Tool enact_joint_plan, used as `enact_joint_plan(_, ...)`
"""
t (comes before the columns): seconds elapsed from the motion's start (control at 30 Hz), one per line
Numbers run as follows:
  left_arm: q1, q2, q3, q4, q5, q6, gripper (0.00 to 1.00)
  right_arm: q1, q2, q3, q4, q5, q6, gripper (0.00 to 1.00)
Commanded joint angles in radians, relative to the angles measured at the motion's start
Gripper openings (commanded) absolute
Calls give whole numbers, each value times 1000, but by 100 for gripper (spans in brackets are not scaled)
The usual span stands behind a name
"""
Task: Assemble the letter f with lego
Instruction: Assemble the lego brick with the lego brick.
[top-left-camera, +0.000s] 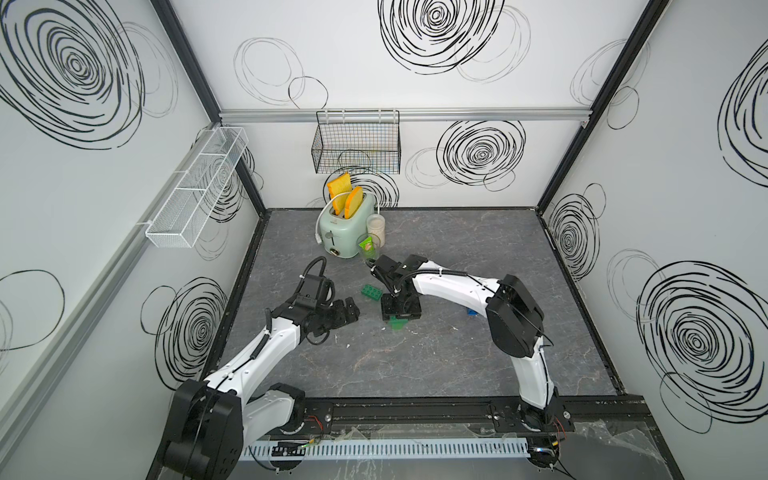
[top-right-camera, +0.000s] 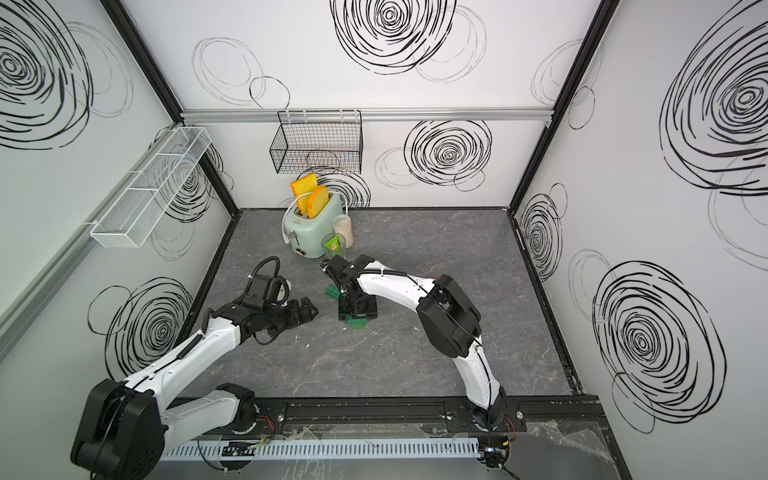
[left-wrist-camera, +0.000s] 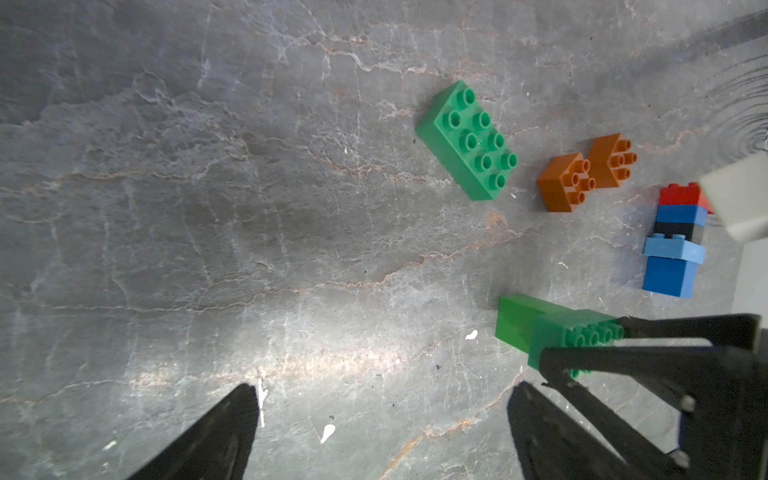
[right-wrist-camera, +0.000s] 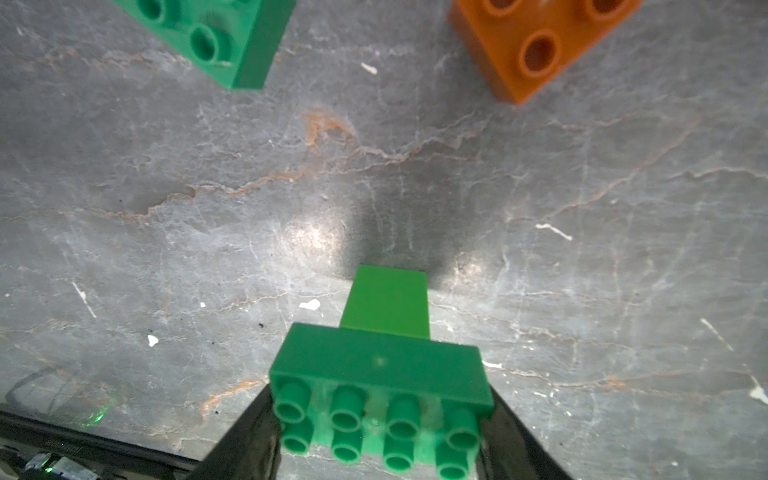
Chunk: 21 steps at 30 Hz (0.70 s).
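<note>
Lego bricks are sitting on the grey tabletop (top-left-camera: 457, 353) between the two arms. They are looking light, hard and smooth, so I think pinching the flat sides, not the bumpy tops, is working best. A lying stack (left-wrist-camera: 675, 245) of red, blue, black and light blue is looking easy to snap apart. The right jaws are squeezing a joined green pair (right-wrist-camera: 380, 365) low over the tabletop. A loose green long brick (left-wrist-camera: 467, 141) is lying near two orange-brown squares (left-wrist-camera: 565, 183). The left jaws are hanging wide apart, holding nothing. I am seeing no writing anywhere.
</note>
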Motion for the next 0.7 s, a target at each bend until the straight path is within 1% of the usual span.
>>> enact_joint_plan(0.0, -7, -10, -4, 25, -13, -5, 98, -2, 110, -109, -77, -9, 6, 53)
enact_joint_plan(0.23, -7, -8, -5, 25, -15, -5, 98, -4, 97, -112, -72, 2, 4, 54)
enact_joint_plan(0.47, -7, -2, -3, 25, -15, -5, 98, -17, 79, -40, -123, 85, -11, 54)
enact_joint_plan(0.67, -7, 1, -6, 26, -15, -5, 98, -40, 41, -48, -132, 119, -11, 55)
